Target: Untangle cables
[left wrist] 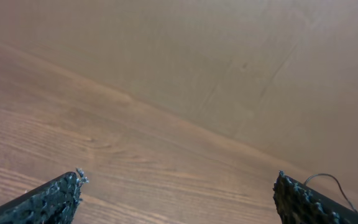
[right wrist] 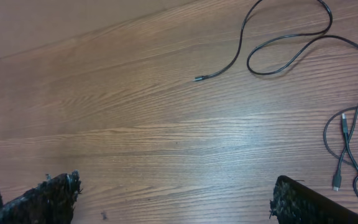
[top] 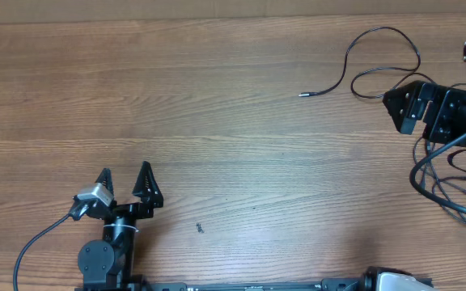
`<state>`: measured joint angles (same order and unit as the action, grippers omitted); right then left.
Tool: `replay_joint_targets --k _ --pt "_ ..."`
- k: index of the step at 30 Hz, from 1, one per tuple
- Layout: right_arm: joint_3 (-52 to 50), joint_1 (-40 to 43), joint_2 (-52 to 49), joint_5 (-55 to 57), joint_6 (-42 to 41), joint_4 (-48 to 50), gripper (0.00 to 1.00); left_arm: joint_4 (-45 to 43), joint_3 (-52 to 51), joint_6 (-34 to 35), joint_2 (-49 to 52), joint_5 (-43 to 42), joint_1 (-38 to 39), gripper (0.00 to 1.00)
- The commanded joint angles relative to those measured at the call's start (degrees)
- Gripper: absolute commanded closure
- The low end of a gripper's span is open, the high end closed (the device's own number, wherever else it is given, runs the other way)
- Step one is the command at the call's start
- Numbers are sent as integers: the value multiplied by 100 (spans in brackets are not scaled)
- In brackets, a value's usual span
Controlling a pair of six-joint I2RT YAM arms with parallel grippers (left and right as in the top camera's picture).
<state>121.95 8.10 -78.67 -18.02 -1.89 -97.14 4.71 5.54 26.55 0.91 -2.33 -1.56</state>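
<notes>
One thin black cable [top: 354, 50] runs from a small plug [top: 302, 94] up and round in a loop at the far right of the table, ending under my right gripper [top: 398, 111]. In the right wrist view this cable [right wrist: 244, 34] lies ahead. More cables [right wrist: 345, 134] with small plugs [top: 447, 190] lie tangled at the right edge. They also show below the right arm. My right gripper [right wrist: 174, 196] is open and holds nothing. My left gripper [top: 125, 170] sits at the near left, far from the cables. It [left wrist: 178, 198] is open over bare wood, with a bit of cable [left wrist: 329, 179] far off.
The wooden table [top: 217, 121] stretches between the two arms. A tiny dark speck [top: 199, 228] lies right of the left arm. Thin black arm wiring [top: 31, 246] trails from the left gripper. A plain wall [left wrist: 197, 50] rises behind the table's far edge.
</notes>
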Motion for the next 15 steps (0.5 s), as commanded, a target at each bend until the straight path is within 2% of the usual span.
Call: replay_joint_targets --k 1,15 --pt "28 -44 7 -9 26 11 0 57 -63 -129 -74 85 22 1" --pt "28 -44 7 -9 26 11 0 616 -70 -127 -74 164 20 0"
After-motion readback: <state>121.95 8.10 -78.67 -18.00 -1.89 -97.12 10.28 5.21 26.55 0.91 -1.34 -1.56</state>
